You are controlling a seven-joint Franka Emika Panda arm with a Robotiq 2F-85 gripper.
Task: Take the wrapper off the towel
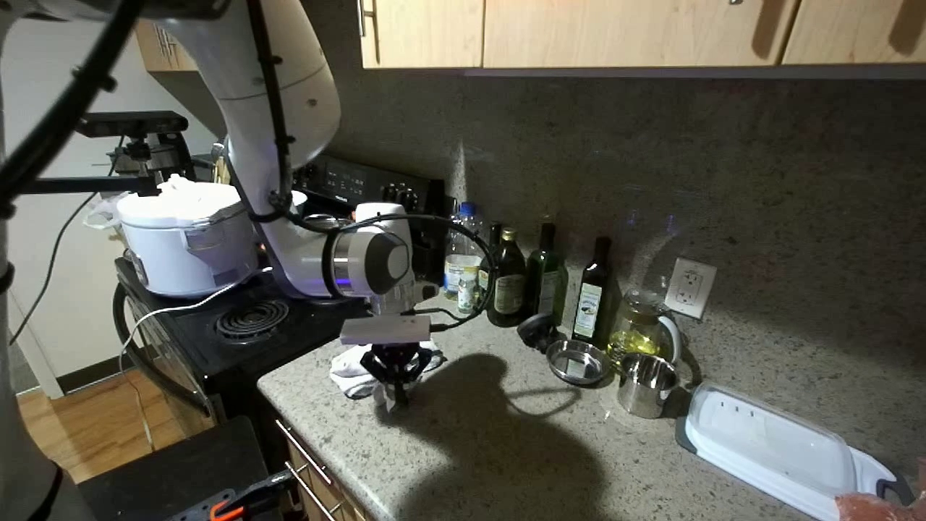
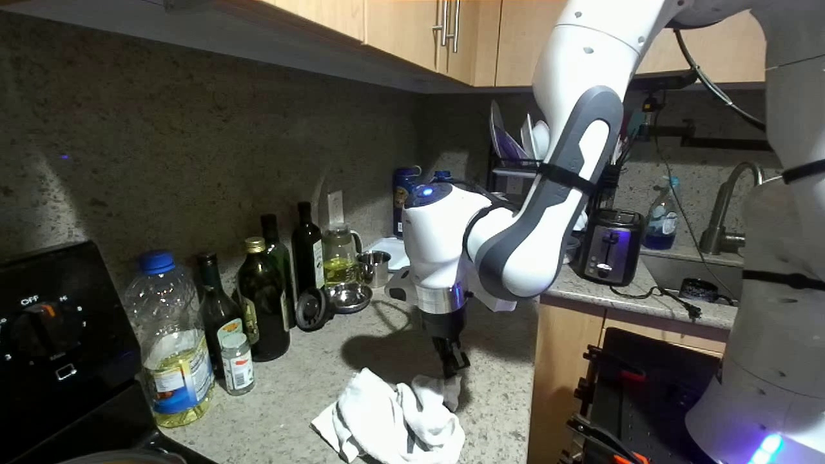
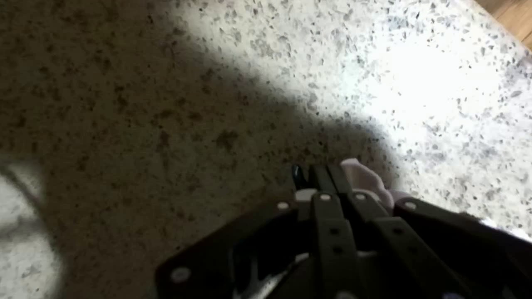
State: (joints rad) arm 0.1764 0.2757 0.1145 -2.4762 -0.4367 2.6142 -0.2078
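Note:
The towel, a crumpled white cloth, lies on the counter; it shows in both exterior views (image 1: 353,373) (image 2: 380,412). My gripper (image 3: 326,168) points down at its edge, beside the main heap, with its fingertips close to the counter. Both fingers are pressed together, and a pale fold of cloth (image 3: 365,176) stands out behind and beside them. Whether any cloth is pinched between them is hidden. A small dark glossy sliver (image 3: 297,176) shows left of the fingertips; I cannot tell what it is. The wrapper cannot be made out and seems hidden.
Several oil bottles (image 1: 508,282) line the back wall, with a small jar (image 2: 237,364) in front. A metal bowl (image 1: 577,363), a steel cup (image 1: 646,387) and a white tray (image 1: 752,463) stand farther along. The black stove (image 2: 51,335) borders the counter.

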